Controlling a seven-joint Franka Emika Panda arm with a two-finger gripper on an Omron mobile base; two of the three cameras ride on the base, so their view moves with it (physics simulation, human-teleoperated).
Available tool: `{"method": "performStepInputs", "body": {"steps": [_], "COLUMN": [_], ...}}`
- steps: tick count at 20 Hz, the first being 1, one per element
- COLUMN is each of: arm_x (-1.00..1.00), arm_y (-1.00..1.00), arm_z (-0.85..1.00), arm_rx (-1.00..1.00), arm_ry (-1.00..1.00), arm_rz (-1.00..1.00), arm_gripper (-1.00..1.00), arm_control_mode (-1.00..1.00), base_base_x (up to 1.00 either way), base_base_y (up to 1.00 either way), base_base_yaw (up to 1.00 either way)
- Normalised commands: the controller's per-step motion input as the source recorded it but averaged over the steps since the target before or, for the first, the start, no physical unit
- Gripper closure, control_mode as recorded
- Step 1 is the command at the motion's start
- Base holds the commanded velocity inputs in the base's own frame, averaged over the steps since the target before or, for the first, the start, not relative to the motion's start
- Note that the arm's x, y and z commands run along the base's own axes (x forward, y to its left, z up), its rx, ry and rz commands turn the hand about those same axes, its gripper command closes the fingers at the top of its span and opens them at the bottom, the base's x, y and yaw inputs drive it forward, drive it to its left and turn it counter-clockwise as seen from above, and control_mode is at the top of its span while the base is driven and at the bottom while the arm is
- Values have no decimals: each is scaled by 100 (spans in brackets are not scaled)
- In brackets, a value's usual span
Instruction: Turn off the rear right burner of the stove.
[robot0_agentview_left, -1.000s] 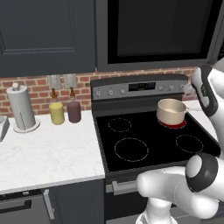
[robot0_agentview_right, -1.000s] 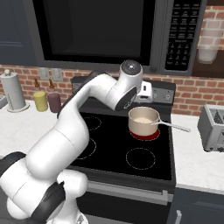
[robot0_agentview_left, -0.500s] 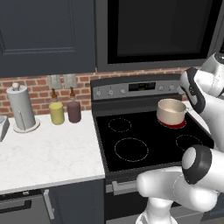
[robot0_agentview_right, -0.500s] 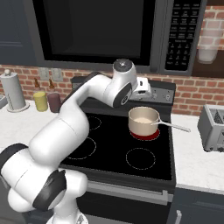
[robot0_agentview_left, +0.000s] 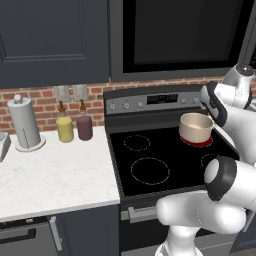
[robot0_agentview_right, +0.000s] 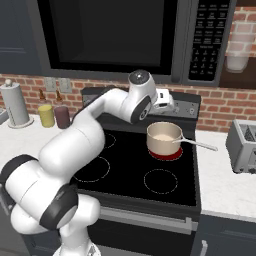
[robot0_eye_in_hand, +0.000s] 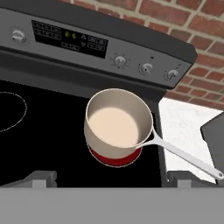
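A saucepan (robot0_agentview_right: 163, 137) is seen on the stove (robot0_agentview_right: 150, 172), over the glowing red rear right burner (robot0_agentview_right: 165, 153) — its handle pointed toward the toaster (robot0_agentview_right: 243, 146). Just behind the saucepan, the gripper (robot0_agentview_right: 167, 102) is held near the stove's back panel — its fingers are open.

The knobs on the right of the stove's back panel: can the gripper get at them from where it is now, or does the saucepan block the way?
Probably yes. The gripper hangs above the saucepan, and the three right-hand knobs on the stove back panel lie beyond the pan, uncovered. The pan sits low on the rear right burner, so a path over it looks free.
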Motion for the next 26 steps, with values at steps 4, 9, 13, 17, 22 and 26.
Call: {"method": "performStepInputs", "body": {"steps": [4, 9, 13, 17, 22, 26], "arm_x": [19, 23, 25, 22, 18, 14], "arm_y": [-12, -10, -7, -4, -1, -1], "arm_z": [-10, -11, -7, -5, -4, -10], "arm_rx": [-7, -8, -7, -6, -2, 0], "arm_ry": [0, 0, 0, 0, 0, 0], "arm_rz": [0, 0, 0, 0, 0, 0], "arm_gripper": [-100, -100, -100, -100, -100, -100], "arm_control_mode": [-100, -100, -100, -100, -100, -100], "base_base_x": [0, 0, 0, 0, 0, 0], "base_base_y": [0, 0, 0, 0, 0, 0], "base_base_yaw": [0, 0, 0, 0, 0, 0]}}
